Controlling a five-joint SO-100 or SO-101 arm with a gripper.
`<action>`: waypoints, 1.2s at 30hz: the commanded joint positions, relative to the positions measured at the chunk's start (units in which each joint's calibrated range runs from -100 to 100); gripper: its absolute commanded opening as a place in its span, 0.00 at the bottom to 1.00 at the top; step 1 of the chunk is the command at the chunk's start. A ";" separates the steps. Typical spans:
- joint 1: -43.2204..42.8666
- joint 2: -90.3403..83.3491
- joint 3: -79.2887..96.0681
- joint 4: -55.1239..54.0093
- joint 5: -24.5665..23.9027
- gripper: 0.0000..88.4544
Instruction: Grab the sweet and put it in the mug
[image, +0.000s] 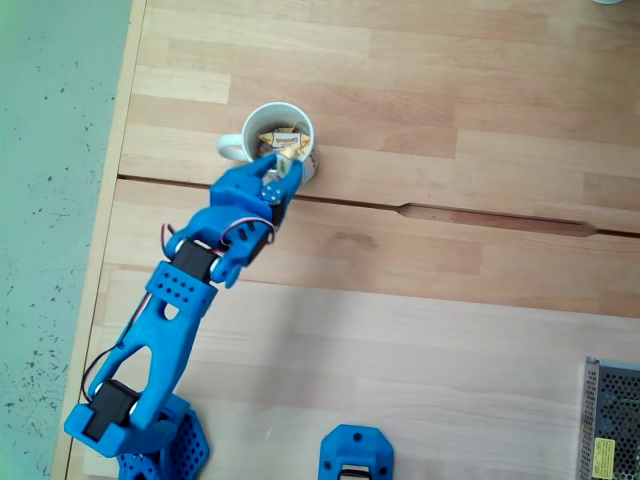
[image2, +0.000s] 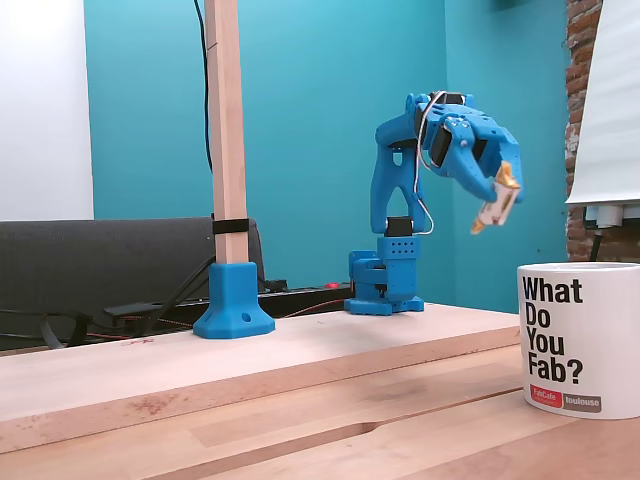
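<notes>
The gripper (image2: 503, 200) is pinching the sweet (image2: 497, 210) between nearly closed fingers, its long axis hanging diagonally downward from the fingertips, short of the mug (image: 262, 118), not yet over it.

Teal wall (image2: 320, 120), brick (image2: 580, 130) at right, pale wooden table (image: 450, 320).

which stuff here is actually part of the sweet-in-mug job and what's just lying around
Part of the job:
sweet, held in the gripper
mug

Just lying about:
blue printed block at the table's near edge
metal mesh box
wooden post on a blue base
</notes>
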 joint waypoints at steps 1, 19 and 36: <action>-2.49 0.01 -4.33 -5.18 -0.34 0.00; -3.72 8.96 -3.26 -10.26 0.20 0.00; -3.80 10.42 -3.17 -10.26 -0.44 0.00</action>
